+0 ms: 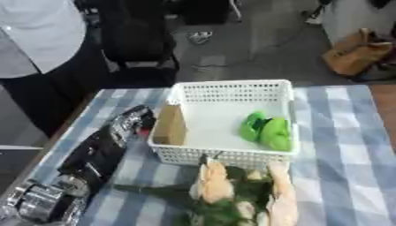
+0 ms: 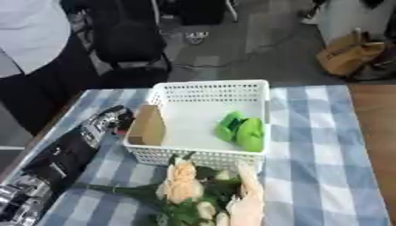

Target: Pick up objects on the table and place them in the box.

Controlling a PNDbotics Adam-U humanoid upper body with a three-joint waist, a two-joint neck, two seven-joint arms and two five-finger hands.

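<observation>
- The table (image 1: 340,145) has a blue and white checked cloth; all places below are given relative to the white basket that stands on it
- The white basket (image 1: 232,90) is a perforated plastic box, standing upright near the middle of the table, a little toward the far edge
- The left arm (image 1: 97,152) is black with silver joints and lies on the cloth to the left of the basket, coming from the lower left corner
- The left hand (image 1: 139,118) is just beside the left wall of the basket; I cannot tell if its fingers are spread or closed, and a small red thing shows at it
- A bunch of artificial flowers (image 1: 213,183), peach colour with dark green leaves, lies on the cloth in front of the basket, touching its near wall
- A brown cardboard-like piece (image 1: 170,126) leans against the left wall, inside the basket
- A green object (image 1: 267,129) lies inside the basket, at the right wall, near the front
</observation>
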